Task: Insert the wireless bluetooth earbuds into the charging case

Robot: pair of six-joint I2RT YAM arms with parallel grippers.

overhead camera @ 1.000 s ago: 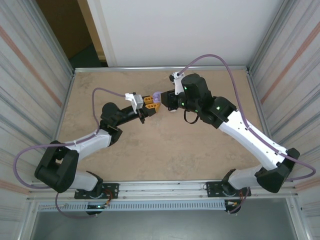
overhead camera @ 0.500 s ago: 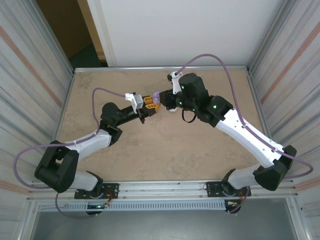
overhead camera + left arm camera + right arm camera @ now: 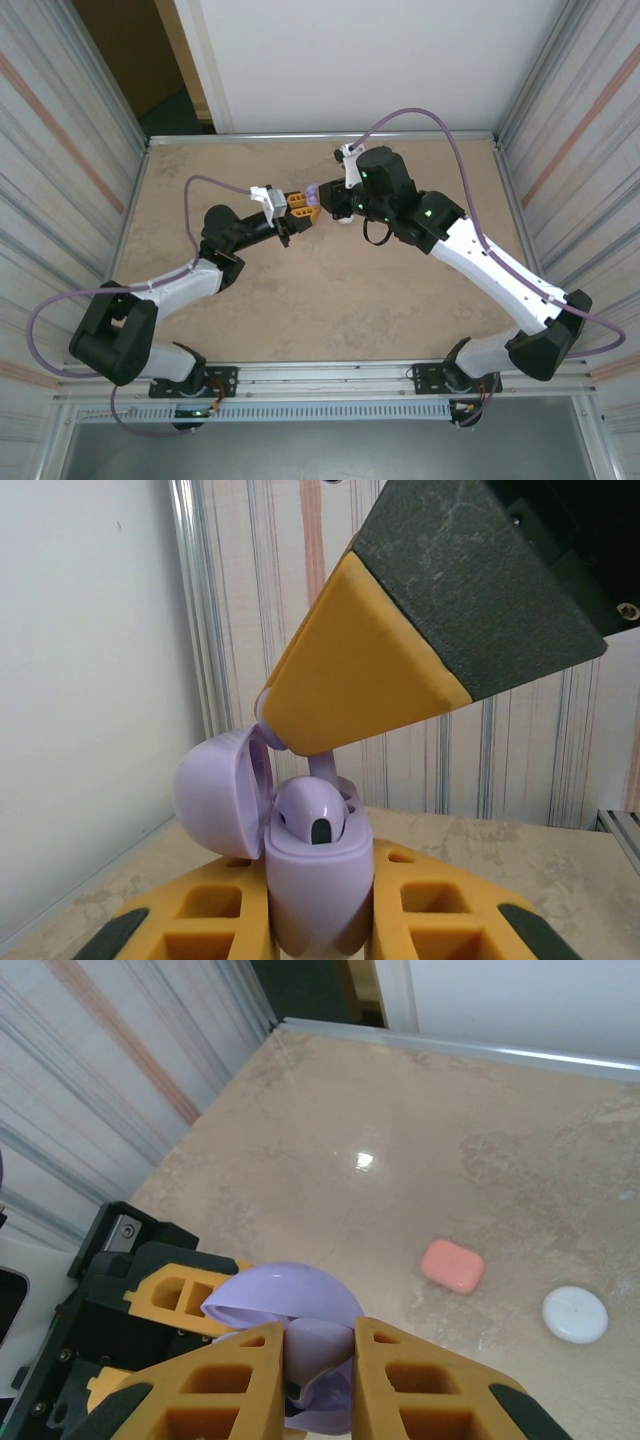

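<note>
Earbud (image 3: 312,815) in R gripper (image 3: 318,1345), not yet seated in case (image 3: 320,885) L gripper (image 3: 300,204) holds.

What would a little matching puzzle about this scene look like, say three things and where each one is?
Things:
1. purple rounded plastic charging case
2. small purple stemmed earbud
3. pink rounded plastic case

Places:
A. lying shut on the beige table
B. clamped upright, lid open, in the left gripper
C. at the open case's mouth

Pairs: 1-B, 2-C, 3-A.
</note>
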